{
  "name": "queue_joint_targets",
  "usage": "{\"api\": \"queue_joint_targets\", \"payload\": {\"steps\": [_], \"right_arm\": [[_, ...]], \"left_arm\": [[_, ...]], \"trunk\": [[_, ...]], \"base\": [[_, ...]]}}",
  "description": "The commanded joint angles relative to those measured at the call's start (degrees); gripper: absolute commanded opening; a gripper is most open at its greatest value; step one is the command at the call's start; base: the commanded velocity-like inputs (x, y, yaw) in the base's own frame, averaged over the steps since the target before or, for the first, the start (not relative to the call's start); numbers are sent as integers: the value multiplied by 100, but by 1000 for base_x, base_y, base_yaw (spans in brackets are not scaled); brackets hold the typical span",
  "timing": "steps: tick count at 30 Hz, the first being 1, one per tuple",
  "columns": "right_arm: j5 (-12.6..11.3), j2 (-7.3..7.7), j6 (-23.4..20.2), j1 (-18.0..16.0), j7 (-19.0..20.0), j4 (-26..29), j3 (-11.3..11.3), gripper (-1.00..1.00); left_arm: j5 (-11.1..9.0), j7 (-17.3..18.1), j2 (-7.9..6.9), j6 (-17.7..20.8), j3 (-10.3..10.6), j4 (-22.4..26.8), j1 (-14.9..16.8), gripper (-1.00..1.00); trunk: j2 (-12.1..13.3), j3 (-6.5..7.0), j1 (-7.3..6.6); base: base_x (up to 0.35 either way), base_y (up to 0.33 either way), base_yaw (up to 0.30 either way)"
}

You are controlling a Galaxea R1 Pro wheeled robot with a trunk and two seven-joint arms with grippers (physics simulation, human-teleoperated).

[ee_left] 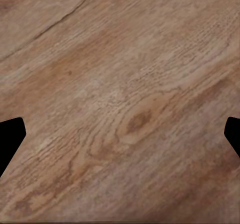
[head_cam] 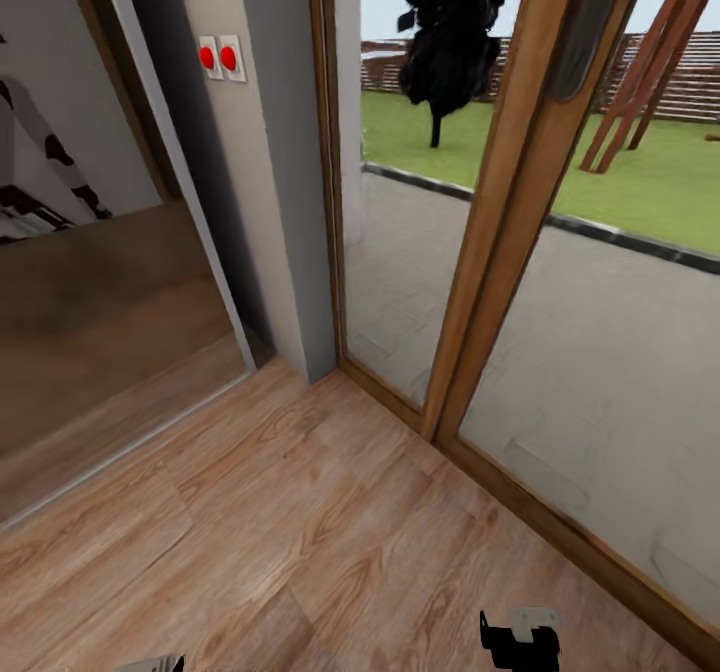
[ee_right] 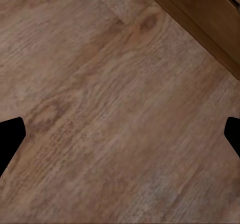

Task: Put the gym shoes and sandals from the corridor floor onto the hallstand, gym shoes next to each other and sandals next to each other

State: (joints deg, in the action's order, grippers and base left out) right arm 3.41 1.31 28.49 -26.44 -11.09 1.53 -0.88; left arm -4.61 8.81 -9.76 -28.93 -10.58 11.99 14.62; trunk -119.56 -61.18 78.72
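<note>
Head view gives me corridor floor [head_cam: 300, 532] below a glazed door frame [head_cam: 500, 252]; my left gripper [ee_left: 120, 134] and right gripper [ee_right: 120, 134] both spread wide, holding nothing.

The corridor floor [head_cam: 300, 542] is wood-plank laminate, light brown with strong swirly grain and a fairly matt finish. The door frame [head_cam: 500, 212] looks like a warmer, smoother wood with a slight sheen, and the glass panes [head_cam: 620, 352] are clear. The wall [head_cam: 270, 152] is flat matt grey. The two red buttons [head_cam: 219, 57] look like glossy plastic on white plates.
</note>
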Motion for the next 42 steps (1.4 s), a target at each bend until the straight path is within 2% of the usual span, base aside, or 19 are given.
{"api": "queue_joint_targets", "payload": {"steps": [1, 7, 21, 42], "right_arm": [[37, 0, 7, -2, -40, -3, -9, 100], [37, 0, 7, -2, -41, -3, -9, 100], [37, 0, 7, -2, -39, -3, -10, 100], [37, 0, 7, -2, -42, -3, -10, 100]], "left_arm": [[-49, 59, 1, -7, -23, -9, 5, 100], [-49, 59, 1, -7, -23, -12, 6, 100], [-49, 59, 1, -6, -23, -13, 6, 100], [-49, 59, 1, -1, -23, -13, 5, 100]], "trunk": [[-1, -1, -1], [-1, 17, -1], [-1, 62, -1], [-1, 129, -1]], "base": [[0, 0, 235], [0, 0, 249], [0, -175, 262], [0, -8, 263]]}}
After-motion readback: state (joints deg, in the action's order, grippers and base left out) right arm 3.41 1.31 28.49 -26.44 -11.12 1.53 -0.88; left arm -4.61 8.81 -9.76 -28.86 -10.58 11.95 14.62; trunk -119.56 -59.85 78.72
